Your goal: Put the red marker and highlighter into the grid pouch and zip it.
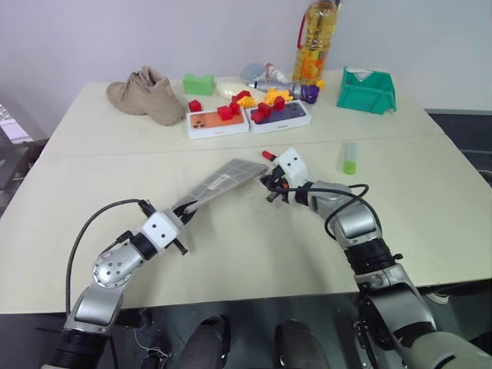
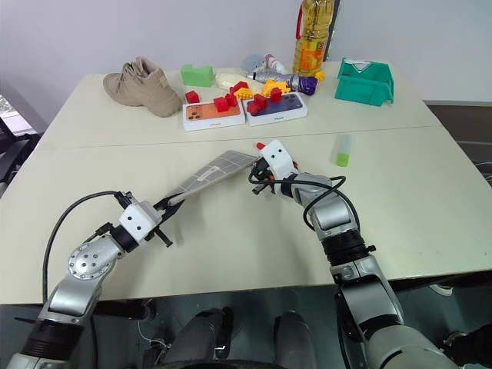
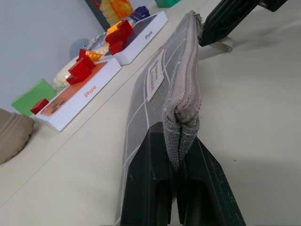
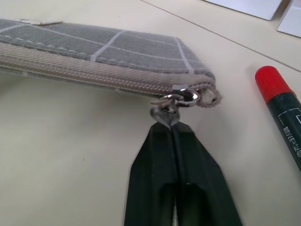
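Head view: the flat grey grid-lined fabric pouch [image 1: 223, 181] is propped at centre table, its near end clenched in the left gripper [image 1: 187, 209]. The stubby light-green highlighter [image 1: 350, 157] lies at three o'clock.

Right wrist view: the right gripper [image 4: 170, 123] is clamped on the metal zipper pull [image 4: 175, 101], with the slim red-capped marker [image 4: 281, 110] lying beside it at three o'clock. Best to draw the pull steadily along the teeth while the left gripper braces.

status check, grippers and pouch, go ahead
Left gripper shut on pouch end. Right gripper shut on zipper pull, zip closed. Marker and highlighter both on table, outside pouch.
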{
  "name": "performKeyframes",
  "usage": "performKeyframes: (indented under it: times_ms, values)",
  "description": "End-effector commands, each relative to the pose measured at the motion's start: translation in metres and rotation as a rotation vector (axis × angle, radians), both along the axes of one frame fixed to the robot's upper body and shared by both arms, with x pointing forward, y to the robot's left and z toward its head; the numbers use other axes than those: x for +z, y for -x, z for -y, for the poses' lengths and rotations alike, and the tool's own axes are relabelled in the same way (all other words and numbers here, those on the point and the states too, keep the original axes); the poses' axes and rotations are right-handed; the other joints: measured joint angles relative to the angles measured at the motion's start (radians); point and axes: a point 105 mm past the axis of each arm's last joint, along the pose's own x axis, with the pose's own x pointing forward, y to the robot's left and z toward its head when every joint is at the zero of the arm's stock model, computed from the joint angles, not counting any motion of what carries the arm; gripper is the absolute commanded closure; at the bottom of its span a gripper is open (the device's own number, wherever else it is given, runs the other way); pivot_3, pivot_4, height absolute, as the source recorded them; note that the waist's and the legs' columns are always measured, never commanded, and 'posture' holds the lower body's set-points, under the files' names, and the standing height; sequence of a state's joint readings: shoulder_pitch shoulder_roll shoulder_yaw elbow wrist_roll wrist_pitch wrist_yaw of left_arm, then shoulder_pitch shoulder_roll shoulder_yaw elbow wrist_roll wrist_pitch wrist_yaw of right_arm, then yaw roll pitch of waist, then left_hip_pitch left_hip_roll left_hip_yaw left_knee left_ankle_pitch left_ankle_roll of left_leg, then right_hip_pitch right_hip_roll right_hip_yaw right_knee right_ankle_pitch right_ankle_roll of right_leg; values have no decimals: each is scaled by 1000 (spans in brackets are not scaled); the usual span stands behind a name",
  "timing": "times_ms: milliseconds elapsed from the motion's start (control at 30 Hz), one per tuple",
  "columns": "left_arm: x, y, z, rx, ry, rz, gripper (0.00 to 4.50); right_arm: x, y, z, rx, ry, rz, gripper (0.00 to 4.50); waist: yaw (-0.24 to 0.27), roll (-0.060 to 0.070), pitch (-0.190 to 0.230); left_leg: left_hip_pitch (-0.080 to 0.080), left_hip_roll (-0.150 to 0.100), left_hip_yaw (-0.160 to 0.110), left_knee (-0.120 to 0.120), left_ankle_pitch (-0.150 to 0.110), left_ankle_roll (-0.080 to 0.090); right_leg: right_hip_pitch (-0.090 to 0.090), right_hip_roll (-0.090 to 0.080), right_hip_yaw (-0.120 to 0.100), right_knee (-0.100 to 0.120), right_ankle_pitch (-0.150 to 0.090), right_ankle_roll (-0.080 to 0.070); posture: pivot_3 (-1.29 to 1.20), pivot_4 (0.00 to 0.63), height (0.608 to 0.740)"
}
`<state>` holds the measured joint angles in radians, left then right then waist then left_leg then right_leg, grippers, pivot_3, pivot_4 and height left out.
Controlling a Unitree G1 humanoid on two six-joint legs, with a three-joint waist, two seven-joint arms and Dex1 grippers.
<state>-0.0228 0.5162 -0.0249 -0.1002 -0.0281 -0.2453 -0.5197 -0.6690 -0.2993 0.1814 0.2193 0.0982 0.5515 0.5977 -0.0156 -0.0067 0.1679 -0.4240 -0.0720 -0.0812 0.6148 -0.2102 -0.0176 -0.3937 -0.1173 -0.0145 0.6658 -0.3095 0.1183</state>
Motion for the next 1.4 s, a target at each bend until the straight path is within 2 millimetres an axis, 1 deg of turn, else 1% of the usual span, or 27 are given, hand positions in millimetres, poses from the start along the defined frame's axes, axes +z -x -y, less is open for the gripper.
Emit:
performKeyframes:
  times_ms: [33, 133, 233, 300, 367, 467, 533, 600, 767, 833, 867, 900, 967, 1000, 1033, 1067, 1100, 1200, 1267, 1333, 1400]
  values:
    - [9, 2, 7, -14, -1, 43, 4500, 22, 12, -17, 112, 42, 109, 4471, 0, 0, 0, 0, 0, 0, 0, 0, 0, 0, 0, 0, 0, 0, 0, 0, 150, 739]
    - [8, 0, 13, -12, 3, 38, 4500, 24, 31, -32, 229, 89, 143, 4471, 1, 0, 0, 0, 0, 0, 0, 0, 0, 0, 0, 0, 0, 0, 0, 0, 150, 739]
    - [6, 0, 19, -13, 6, 32, 4500, 26, 44, -43, 300, 119, 160, 4471, 1, 0, 0, 0, 0, 0, 0, 0, 0, 0, 0, 0, 0, 0, 0, 0, 150, 739]
    - [6, -2, 24, -11, 16, 30, 4500, 26, 58, -55, 377, 145, 179, 4471, 2, 0, 0, 0, 0, 0, 0, 0, 0, 0, 0, 0, 0, 0, 0, 0, 150, 739]
    - [6, -4, 28, -7, 26, 28, 4500, 27, 68, -63, 430, 163, 193, 4471, 2, 0, 0, 0, 0, 0, 0, 0, 0, 0, 0, 0, 0, 0, 0, 0, 150, 739]
    - [6, -7, 36, 2, 41, 28, 4500, 32, 91, -83, 557, 148, 208, 4471, 2, 0, 0, 0, 0, 0, 0, 0, 0, 0, 0, 0, 0, 0, 0, 0, 150, 739]
    - [6, -8, 38, 11, 50, 29, 4500, 34, 100, -89, 601, 136, 211, 4471, 2, 0, 0, 0, 0, 0, 1, 0, 0, 0, 0, 0, 0, 0, 0, 0, 150, 739]
    - [6, -10, 39, 21, 57, 31, 4500, 37, 103, -92, 617, 129, 213, 4471, 3, 0, 0, 0, 0, 0, 1, 0, 0, 0, 0, 0, 0, 0, 0, 0, 150, 739]
    - [7, -14, 39, 53, 72, 33, 4500, 40, 102, -91, 626, 114, 199, 4471, 3, -1, 0, 0, 0, -1, 1, 0, 0, 1, 0, 0, 0, 0, 0, 0, 150, 739]
    - [8, -15, 38, 63, 75, 38, 4500, 41, 101, -86, 628, 106, 182, 3938, 3, -1, 0, 0, 0, -1, 1, 0, 0, 1, 0, 0, 0, 0, 0, 0, 150, 739]
    - [9, -15, 36, 70, 75, 42, 4500, 42, 97, -79, 609, 106, 172, 3709, 3, -1, 0, 0, 0, -1, 1, 0, 0, 1, 0, 0, 0, 0, 0, 0, 150, 739]
    - [10, -16, 35, 75, 75, 44, 4500, 43, 94, -73, 596, 105, 166, 3219, 3, -1, 0, 0, 0, -1, 1, 0, 0, 1, 0, 0, 0, 0, 0, 0, 150, 739]
    - [11, -16, 30, 88, 71, 50, 4500, 44, 79, -52, 519, 135, 171, 2153, 6, -1, 0, 0, 0, -1, 1, 0, 0, 1, 0, 0, 0, 0, 0, 0, 150, 739]
    - [12, -16, 27, 98, 73, 53, 4500, 45, 67, -39, 451, 151, 170, 1763, 7, -1, 0, 0, 0, -1, 1, 0, 0, 1, 0, 0, 0, 0, 0, 0, 150, 739]
    - [14, -16, 24, 107, 77, 57, 4500, 45, 56, -25, 387, 162, 166, 1087, 6, -1, 0, 0, -1, -1, 2, 0, 0, 1, 0, -1, 0, 0, 0, 0, 150, 739]
    - [15, -15, 21, 114, 80, 60, 4500, 46, 46, -13, 333, 170, 163, 688, 6, -1, 0, 0, -1, -1, 2, 0, 0, 1, 0, 0, 0, 0, 0, 0, 150, 739]
    - [15, -15, 19, 116, 81, 61, 4500, 47, 33, 3, 251, 177, 162, 688, 5, -1, 0, 0, 0, -1, 2, 0, 0, 1, 0, -1, 0, 0, 0, 0, 150, 739]
    - [15, -14, 16, 121, 78, 57, 4500, 48, 6, 32, 66, 150, 137, 688, 1, -1, 0, 0, 0, 0, 1, 0, 0, 1, 0, 0, 0, 0, 0, 0, 150, 739]
    - [14, -15, 13, 131, 68, 56, 4500, 43, -14, 52, -66, 119, 95, 688, -1, -1, 0, 0, 0, 0, 0, 0, 0, 0, 0, 0, 0, 0, 0, 0, 150, 739]
    - [13, -17, 12, 141, 69, 58, 4500, 36, -28, 66, -149, 107, 63, 688, 1, -1, 0, 0, 0, 0, 0, 0, 0, 1, 0, 0, 0, 0, 0, 0, 150, 739]
    - [13, -18, 12, 143, 70, 60, 4500, 30, -38, 73, -194, 100, 38, 688, 1, -1, 0, 0, 0, 0, 0, 0, 0, 1, 0, 0, 0, 0, 0, 0, 150, 739]
